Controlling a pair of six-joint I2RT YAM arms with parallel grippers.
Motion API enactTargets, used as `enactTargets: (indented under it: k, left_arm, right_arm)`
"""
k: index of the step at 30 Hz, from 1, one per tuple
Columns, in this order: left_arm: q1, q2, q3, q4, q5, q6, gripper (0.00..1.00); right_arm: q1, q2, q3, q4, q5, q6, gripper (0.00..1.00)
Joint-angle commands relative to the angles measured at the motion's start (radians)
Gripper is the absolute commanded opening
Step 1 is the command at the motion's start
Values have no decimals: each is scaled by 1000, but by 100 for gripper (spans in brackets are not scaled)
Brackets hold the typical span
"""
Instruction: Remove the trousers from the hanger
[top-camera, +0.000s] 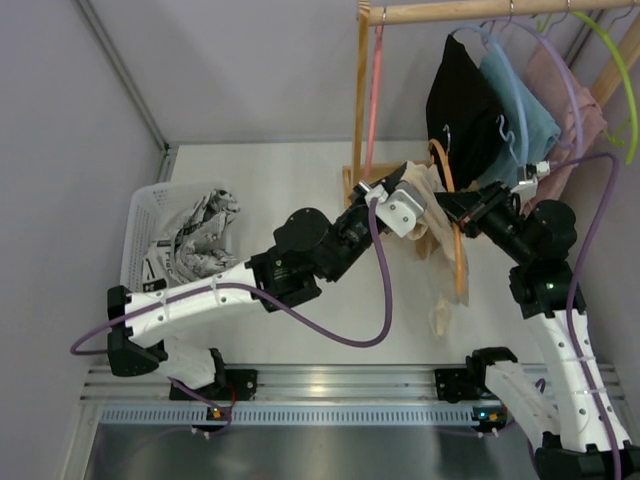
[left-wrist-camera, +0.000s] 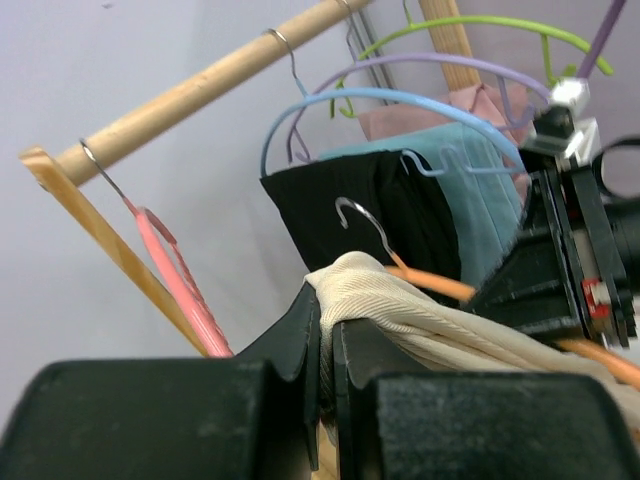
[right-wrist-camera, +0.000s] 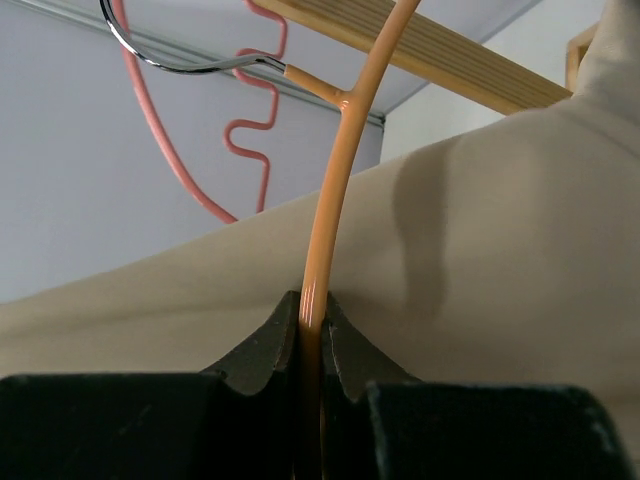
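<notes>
Cream trousers (top-camera: 432, 222) hang over an orange hanger (top-camera: 459, 255) held in the air below the wooden rail. My left gripper (top-camera: 414, 200) comes in from the left. In the left wrist view it (left-wrist-camera: 328, 312) is shut on a bunched fold of the trousers (left-wrist-camera: 410, 315), with the orange hanger (left-wrist-camera: 432, 283) and its metal hook just behind. My right gripper (top-camera: 452, 206) reaches in from the right. In the right wrist view it (right-wrist-camera: 312, 312) is shut on the hanger's orange bar (right-wrist-camera: 328, 220), with the trousers (right-wrist-camera: 480, 270) draped behind the bar.
The wooden rail (top-camera: 500, 11) carries hangers with a black garment (top-camera: 462, 100), a teal one (top-camera: 520, 110) and a pink one (top-camera: 575, 110). An empty pink hanger (top-camera: 376, 80) hangs by the rack post. A white basket (top-camera: 140, 215) with patterned cloth stands at the left.
</notes>
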Motion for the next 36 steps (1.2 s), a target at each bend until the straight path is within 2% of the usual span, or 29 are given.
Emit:
enactTargets:
  k: [1, 16, 26, 36]
  left_arm:
    - [3, -21, 122, 88, -18, 39, 0]
    - [1, 65, 410, 89, -1, 138, 0]
    - [-6, 137, 662, 89, 10, 269, 0]
    - [-8, 156, 788, 151, 12, 426, 0]
  right_arm:
    - [2, -22, -22, 63, 11, -71, 0]
    - [2, -24, -115, 14, 25, -164, 0]
    - [2, -27, -145, -13, 25, -196, 0]
    - [3, -36, -194, -52, 23, -263, 0]
